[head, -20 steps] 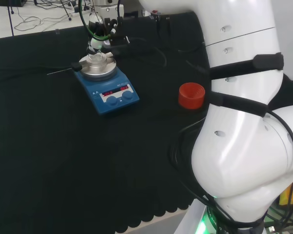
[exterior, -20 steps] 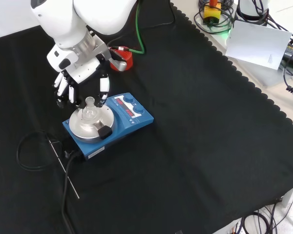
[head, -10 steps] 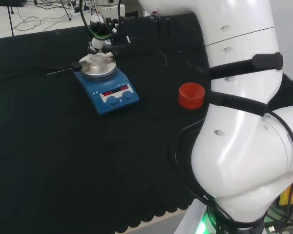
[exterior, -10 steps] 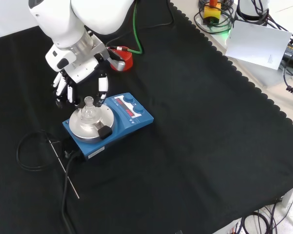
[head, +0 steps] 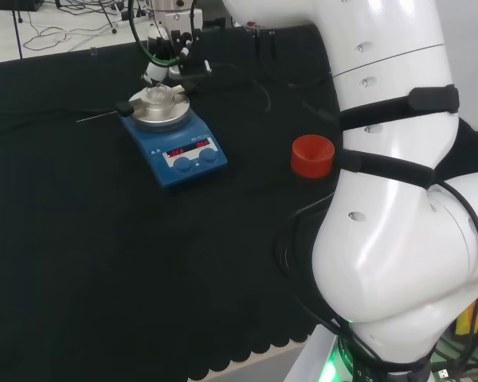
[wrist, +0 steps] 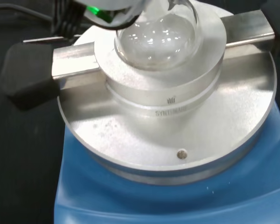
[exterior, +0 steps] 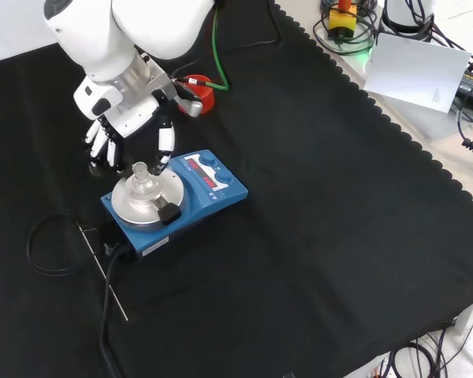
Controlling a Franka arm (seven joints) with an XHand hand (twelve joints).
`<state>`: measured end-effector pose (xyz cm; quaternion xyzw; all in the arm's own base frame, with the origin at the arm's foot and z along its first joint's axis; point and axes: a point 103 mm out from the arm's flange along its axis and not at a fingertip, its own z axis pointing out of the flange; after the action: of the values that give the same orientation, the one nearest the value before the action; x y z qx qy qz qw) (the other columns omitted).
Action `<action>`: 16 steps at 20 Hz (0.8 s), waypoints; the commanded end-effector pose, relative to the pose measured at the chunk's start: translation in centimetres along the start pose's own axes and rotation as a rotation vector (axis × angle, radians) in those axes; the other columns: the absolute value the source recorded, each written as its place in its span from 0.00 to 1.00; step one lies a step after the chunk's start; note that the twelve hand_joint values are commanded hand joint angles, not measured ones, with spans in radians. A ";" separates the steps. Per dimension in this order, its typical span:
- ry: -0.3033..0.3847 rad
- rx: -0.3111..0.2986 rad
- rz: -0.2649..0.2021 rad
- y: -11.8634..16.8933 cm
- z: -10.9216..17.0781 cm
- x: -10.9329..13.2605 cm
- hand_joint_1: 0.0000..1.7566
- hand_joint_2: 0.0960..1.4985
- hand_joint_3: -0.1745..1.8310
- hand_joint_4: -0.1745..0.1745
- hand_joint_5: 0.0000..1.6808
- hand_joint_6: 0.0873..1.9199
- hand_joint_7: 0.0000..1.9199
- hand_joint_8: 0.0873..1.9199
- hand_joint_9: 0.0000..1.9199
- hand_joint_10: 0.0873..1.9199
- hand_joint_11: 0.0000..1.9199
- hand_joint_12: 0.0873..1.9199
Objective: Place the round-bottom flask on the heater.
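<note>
Clear round-bottom flask seated in heater block; robot hand fingers apart, apparently clear of neck. Withdraw straight up, avoiding neck.

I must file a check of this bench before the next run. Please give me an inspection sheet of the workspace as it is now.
Surface: black cloth covers the bench; scalloped edge at the front view's right.
Job's things: round-bottom flask sits in the metal block on the heater, neck upright.
Clutter: red ribbed ring stands apart from the heater, nothing on it; thin rod lies on the cloth beside the heater.
Hand: hand is above the flask, fingers bent and partly open around the neck, not gripping it.
Cables: black cable loops beside the heater; green cable runs along the arm.
Surroundings: white sheet and more cables off the cloth.
</note>
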<state>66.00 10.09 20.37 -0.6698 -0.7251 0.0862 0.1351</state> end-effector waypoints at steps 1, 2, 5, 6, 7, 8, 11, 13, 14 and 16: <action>-0.005 0.000 0.006 -0.9 -0.1 0.4 0.52 0.42 0.42 0.32 0.49 0.39 0.16 0.31 0.27 0.29 0.16 0.68; -0.004 -0.005 0.005 -1.2 -0.1 0.5 0.52 0.41 0.42 0.32 0.47 0.38 0.16 0.31 0.27 0.29 0.16 0.68; -0.006 -0.024 0.004 -2.3 -0.4 0.8 0.51 0.41 0.42 0.33 0.43 0.39 0.14 0.31 0.26 0.29 0.15 0.69; -0.007 -0.034 0.006 -2.8 -0.6 0.9 0.51 0.40 0.42 0.33 0.40 0.39 0.14 0.31 0.25 0.29 0.15 0.69; -0.008 -0.045 0.008 -3.3 -0.8 0.9 0.51 0.40 0.42 0.33 0.37 0.38 0.13 0.31 0.25 0.29 0.14 0.69; -0.010 -0.058 0.012 -3.9 -1.0 1.0 0.50 0.40 0.42 0.33 0.34 0.36 0.13 0.31 0.24 0.30 0.14 0.69; -0.014 -0.091 0.025 -5.8 -2.0 0.8 0.50 0.39 0.42 0.33 0.30 0.34 0.11 0.31 0.23 0.30 0.13 0.69; -0.017 -0.108 0.041 -7.3 -2.7 0.6 0.49 0.39 0.42 0.34 0.27 0.32 0.11 0.31 0.23 0.30 0.12 0.70; -0.018 -0.114 0.048 -8.0 -3.0 0.6 0.49 0.39 0.42 0.34 0.26 0.29 0.10 0.31 0.22 0.31 0.12 0.70; -0.016 -0.122 0.059 -9.5 -3.4 0.4 0.48 0.39 0.41 0.34 0.25 0.26 0.10 0.31 0.21 0.31 0.11 0.70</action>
<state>61.34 10.17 23.01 -0.6788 -0.7211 0.0773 0.1154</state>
